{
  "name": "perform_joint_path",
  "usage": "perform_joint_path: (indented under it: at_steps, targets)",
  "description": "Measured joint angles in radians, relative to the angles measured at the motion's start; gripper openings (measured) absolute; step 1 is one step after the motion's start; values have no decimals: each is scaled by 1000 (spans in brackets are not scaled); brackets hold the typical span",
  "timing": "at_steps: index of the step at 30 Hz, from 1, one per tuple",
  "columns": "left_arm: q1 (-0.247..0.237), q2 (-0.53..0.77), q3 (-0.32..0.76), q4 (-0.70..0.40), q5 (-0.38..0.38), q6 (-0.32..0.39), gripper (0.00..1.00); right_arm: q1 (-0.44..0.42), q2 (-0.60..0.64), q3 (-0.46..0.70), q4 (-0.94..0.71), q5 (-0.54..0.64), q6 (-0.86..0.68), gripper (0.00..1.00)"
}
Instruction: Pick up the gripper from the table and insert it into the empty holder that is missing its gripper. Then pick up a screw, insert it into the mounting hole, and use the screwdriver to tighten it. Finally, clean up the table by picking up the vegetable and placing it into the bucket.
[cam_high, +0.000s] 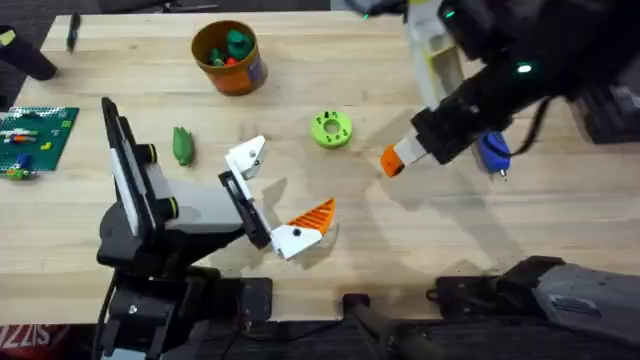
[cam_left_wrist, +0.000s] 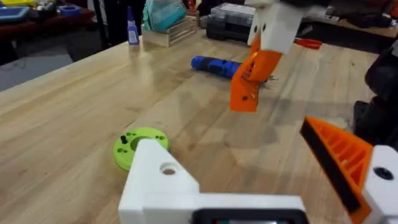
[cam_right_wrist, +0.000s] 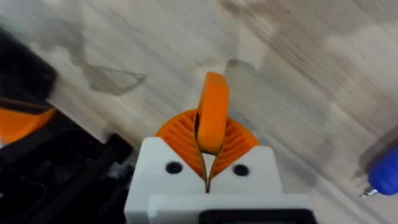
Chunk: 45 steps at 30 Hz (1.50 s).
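At the bench's left edge, a green studded board (cam_high: 36, 134) with small bits on it. Just inward of that, the vegetable (cam_high: 182, 145), glossy green, lying flat on the wood, apart from everything else. Toward the far edge, left of the middle, the bucket (cam_high: 228, 58), orange with a blue label, upright, green and red pieces inside.

Near the front edge, left of the middle, the left claw (cam_high: 290, 180), spread wide and gripping nothing. On its farther finger, the holder (cam_high: 247, 158), a bare white block with dark dots and no orange pad; seen from the left wrist as a white angular block (cam_left_wrist: 163, 182) with a round hole in it. On its nearer finger, a white block carrying an orange ribbed pad (cam_high: 314, 214), also large at the side of the left wrist view (cam_left_wrist: 339, 155).

Around mid-bench, a bright green flat ring (cam_high: 331, 129) with dark dots, lying just beyond the holder's tip in the left wrist view (cam_left_wrist: 140, 146), not touching it.

Right of the middle, the right claw (cam_high: 400, 157), reaching in from the far right corner, closed on the loose orange wedge (cam_high: 389, 164). From the right wrist, ribbed orange pads (cam_right_wrist: 180, 134) pinched against both sides of the wedge (cam_right_wrist: 213, 115), its rounded end sticking out past them. From the left wrist, wedge (cam_left_wrist: 247, 84) hanging clear above the wood, shadow beneath.

Farther toward the right edge, the screwdriver (cam_high: 494, 152), blue, lying on the bench just beside the right claw, metal bit pointing toward the front edge.
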Motion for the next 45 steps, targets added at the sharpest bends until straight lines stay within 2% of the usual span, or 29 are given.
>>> perform_joint_path:
  at_steps: [4,7,10,13,16,20,32,37,45]
  targets:
    - [0,0,0,0,0,0,986,-7,-94,-1,32,-90,38,9]
    - [0,0,0,0,0,0,985,-7,-177,-23,114,-162,69,9]
    - [0,0,0,0,0,0,986,-12,-235,-94,234,-242,113,9]
    - [0,0,0,0,0,0,985,-27,-238,-206,404,-364,156,9]
    - [0,0,0,0,0,0,985,-45,-203,-326,577,-500,216,9]
    - [0,0,0,0,0,0,985,-57,-138,-418,748,-668,298,9]
    - [0,0,0,-1,0,0,985,-58,86,-428,1177,-1066,511,9]
    - [0,0,0,-1,0,0,987,-58,164,-428,1203,-1156,536,9]
    - [0,0,0,-1,0,0,985,-58,230,-428,1229,-1182,560,9]
